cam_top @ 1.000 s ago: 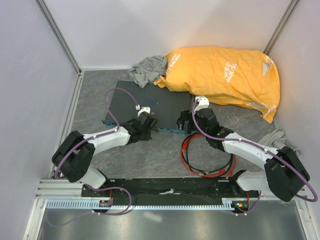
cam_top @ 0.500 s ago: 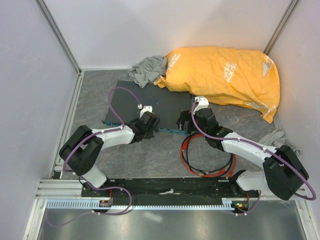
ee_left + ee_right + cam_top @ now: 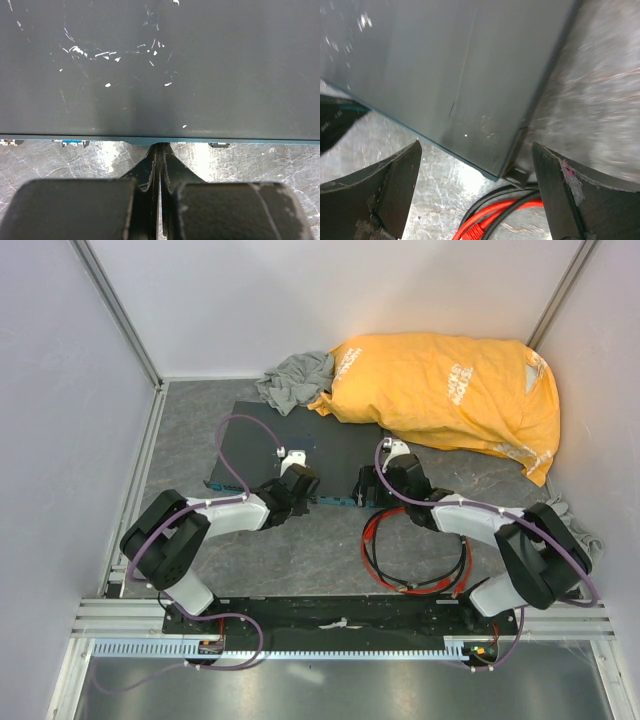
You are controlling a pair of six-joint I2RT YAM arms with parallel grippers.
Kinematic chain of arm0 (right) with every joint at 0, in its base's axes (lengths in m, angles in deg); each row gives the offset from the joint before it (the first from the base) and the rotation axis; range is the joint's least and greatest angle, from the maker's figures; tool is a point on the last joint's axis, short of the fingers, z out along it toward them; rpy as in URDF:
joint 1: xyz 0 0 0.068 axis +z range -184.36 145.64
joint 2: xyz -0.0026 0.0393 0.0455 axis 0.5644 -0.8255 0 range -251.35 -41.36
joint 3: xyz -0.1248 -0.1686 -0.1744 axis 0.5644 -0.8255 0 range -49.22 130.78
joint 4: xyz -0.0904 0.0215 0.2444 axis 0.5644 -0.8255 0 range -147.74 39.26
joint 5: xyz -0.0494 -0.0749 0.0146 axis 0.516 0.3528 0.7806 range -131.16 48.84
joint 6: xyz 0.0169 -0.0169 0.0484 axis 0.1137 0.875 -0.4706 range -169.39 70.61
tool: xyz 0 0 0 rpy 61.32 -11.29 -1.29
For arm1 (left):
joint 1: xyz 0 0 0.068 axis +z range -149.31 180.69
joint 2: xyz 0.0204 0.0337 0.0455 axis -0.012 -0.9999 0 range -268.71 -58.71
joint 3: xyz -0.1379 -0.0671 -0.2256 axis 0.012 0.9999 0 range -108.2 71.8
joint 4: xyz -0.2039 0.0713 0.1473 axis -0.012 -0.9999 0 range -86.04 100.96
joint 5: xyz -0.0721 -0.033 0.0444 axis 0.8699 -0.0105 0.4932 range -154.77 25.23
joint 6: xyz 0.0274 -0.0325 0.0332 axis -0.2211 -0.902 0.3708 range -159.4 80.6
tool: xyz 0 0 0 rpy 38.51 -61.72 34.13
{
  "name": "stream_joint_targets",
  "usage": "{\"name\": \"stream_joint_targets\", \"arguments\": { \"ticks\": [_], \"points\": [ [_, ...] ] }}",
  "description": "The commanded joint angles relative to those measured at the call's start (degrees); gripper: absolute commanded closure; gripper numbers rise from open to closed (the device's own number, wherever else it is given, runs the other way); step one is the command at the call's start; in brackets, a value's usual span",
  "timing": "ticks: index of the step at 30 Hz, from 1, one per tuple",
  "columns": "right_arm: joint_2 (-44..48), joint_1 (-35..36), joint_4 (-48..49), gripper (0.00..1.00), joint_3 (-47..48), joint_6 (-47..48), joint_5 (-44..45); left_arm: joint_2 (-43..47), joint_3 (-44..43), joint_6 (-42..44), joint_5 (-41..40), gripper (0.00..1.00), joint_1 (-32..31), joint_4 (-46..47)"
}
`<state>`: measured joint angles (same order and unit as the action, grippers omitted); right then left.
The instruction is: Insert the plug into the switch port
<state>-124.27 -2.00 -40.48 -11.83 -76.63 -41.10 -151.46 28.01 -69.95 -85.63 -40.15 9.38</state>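
Observation:
The switch is a flat dark grey box (image 3: 290, 450) with a blue-green front edge (image 3: 335, 503). My left gripper (image 3: 293, 488) is shut and empty. In the left wrist view its tips (image 3: 160, 148) touch that front edge (image 3: 240, 141), and a socket (image 3: 72, 143) shows to the left. My right gripper (image 3: 372, 486) is open over the box's front right corner (image 3: 512, 170), its fingers (image 3: 385, 192) well apart. The red cable (image 3: 375, 530) lies coiled on the table. Its plug (image 3: 479, 232) lies loose below the right gripper (image 3: 476, 146), unheld.
A yellow bag (image 3: 450, 390) lies behind the box at the right, with a grey cloth (image 3: 295, 378) beside it. Another grey cloth (image 3: 560, 512) lies at the right wall. A black cable (image 3: 492, 207) runs with the red one. Walls close in both sides.
Both arms have folded in closer to the box, their elbows swinging toward the middle. The left gripper stays at the front edge. The right gripper stays at the box's right corner.

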Motion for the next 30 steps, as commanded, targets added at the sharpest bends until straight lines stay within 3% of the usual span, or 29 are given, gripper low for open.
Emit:
{"name": "stream_joint_targets", "arguments": {
  "ticks": [1, 9, 16, 25, 30],
  "points": [
    [-4.26, -0.10, 2.57, 0.02, 2.78, -0.88, -9.79, -1.12, -0.33, 3.03, -4.62, 0.98, 1.46, 13.44],
    [-8.58, -0.10, 3.71, 0.05, 2.08, -1.23, -20.88, -2.34, -1.73, 4.70, -5.50, 0.97, 1.46, 19.77],
    [-5.16, -0.45, -0.76, 0.04, 1.64, -0.27, -16.50, -2.09, -2.36, 2.78, -3.05, 0.89, 1.46, 20.57],
    [8.29, -1.68, -15.61, 0.02, 3.66, 2.20, -1.39, 13.19, 5.73, -1.01, 0.03, 0.60, 1.46, 7.86],
    [11.45, -1.60, -24.39, 0.05, 4.01, 1.58, -1.90, 29.16, 8.28, 0.66, 0.38, 0.41, 1.46, -1.30]
  ]
}}
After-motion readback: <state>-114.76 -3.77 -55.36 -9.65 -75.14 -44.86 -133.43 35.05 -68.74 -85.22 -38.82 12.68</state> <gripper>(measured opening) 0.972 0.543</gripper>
